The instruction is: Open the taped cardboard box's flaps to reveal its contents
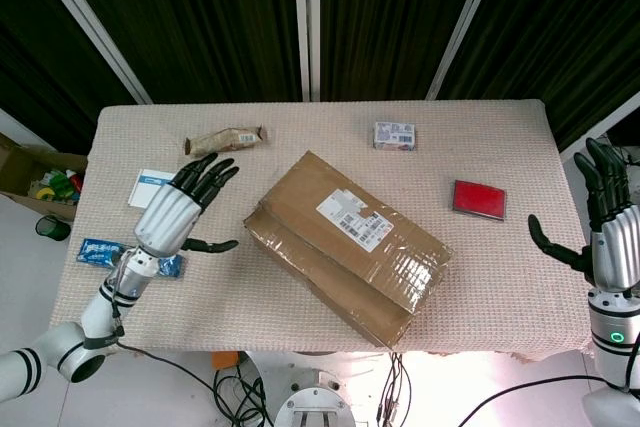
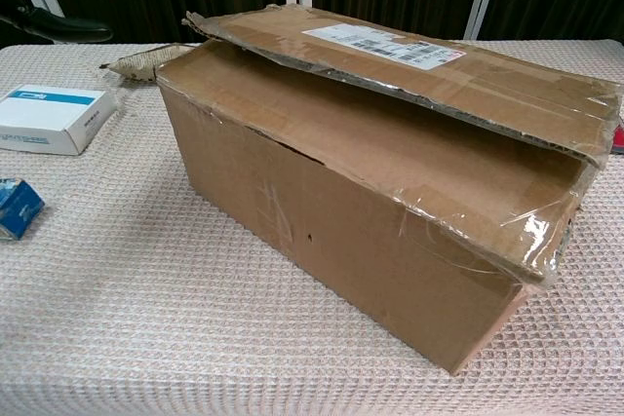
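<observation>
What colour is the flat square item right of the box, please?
Red, clearest in the head view.

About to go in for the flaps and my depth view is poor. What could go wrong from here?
1. The cardboard box lies at an angle to the table edge; a one-sided pull could slide it off the front.
2. Clear tape bridges the front flap's right end, so the flap may tear.
3. The left robot hand hovers over a blue packet and could knock it.
</observation>
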{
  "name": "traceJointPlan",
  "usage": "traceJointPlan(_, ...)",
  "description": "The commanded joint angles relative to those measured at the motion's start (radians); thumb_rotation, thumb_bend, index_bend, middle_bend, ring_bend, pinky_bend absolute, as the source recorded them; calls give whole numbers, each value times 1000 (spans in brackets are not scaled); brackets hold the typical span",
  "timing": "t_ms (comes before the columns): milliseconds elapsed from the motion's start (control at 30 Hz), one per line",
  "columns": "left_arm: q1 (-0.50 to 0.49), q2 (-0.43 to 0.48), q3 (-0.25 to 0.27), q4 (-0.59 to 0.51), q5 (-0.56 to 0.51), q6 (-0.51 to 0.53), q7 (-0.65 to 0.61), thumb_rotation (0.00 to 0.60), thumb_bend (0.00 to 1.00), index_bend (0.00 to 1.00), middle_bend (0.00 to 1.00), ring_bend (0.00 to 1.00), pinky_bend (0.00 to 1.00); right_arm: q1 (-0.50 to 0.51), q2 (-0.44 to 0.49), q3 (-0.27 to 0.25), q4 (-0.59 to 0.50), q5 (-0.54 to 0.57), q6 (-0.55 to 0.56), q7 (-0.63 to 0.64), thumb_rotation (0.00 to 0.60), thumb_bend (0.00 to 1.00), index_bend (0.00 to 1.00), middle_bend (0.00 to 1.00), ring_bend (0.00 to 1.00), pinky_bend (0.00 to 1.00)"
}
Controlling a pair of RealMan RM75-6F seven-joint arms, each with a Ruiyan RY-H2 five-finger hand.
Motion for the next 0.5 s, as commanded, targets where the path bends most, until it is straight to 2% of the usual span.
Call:
traceJointPlan(33, 1, -1, 3, -8, 3, -1, 4, 326, 16, 8, 83, 37, 185, -2, 1, 1, 4, 5, 2, 10, 600, 327, 0, 0, 0, 0)
traceJointPlan(300, -9, -9, 15, -34, 26, -16, 24, 324, 16, 8, 83, 37, 185, -6, 12, 2, 14, 7, 8, 33, 600, 327, 0, 0, 0, 0)
traceJointPlan(500, -34, -66, 24, -59, 77, -23, 61, 322, 16, 7, 83, 37, 184, -12, 22, -10, 29, 6, 2, 54, 600, 327, 0, 0, 0, 0)
